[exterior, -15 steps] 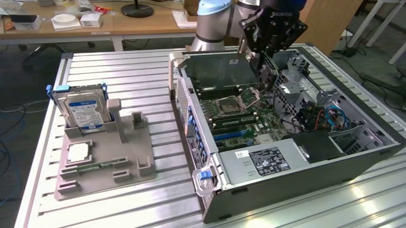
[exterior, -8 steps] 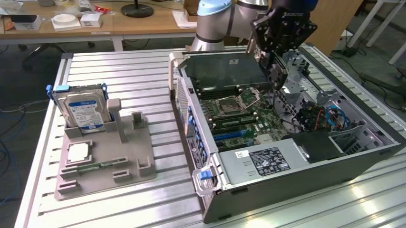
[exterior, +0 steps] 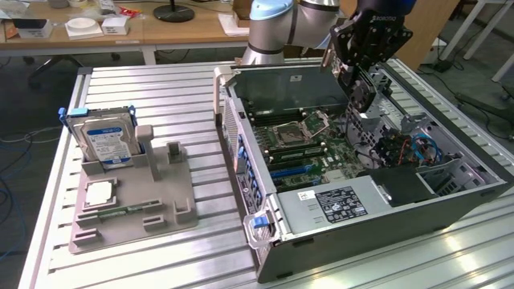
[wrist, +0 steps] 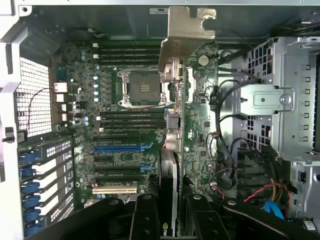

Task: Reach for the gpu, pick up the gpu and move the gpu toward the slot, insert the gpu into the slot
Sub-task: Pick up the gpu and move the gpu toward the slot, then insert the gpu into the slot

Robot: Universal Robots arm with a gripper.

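Over the open computer case (exterior: 449, 198), the arm's fingers (wrist: 145, 216) are clamped on the gpu (wrist: 170, 170), one on each flat side, so it's a real grip and not just hovering. The card hangs edge-on, held up off the green motherboard (wrist: 200, 125), with its metal end bracket (wrist: 187, 32) at the end away from the fingers.

The slot (wrist: 122, 148), that long blue strip on the board, is off to one side of the card. The gpu isn't in it, and its long edge runs crosswise to the strip rather than along it. Going by both views, I'd put the card toward the far part of the case, just beside the silver processor socket (wrist: 142, 90). Can't pin it tighter than that.

Other stuff: the power supply (exterior: 325, 205) sits at the near end of the case, and there's a tangle of blue and red cables (exterior: 418, 147) at the exterior view's right. Over at the exterior view's left, a grey holder (exterior: 136, 205) sits on the slatted metal bench (exterior: 161, 90), well apart from the case. A hard drive (exterior: 103, 139) with a blue label stands upright in it.
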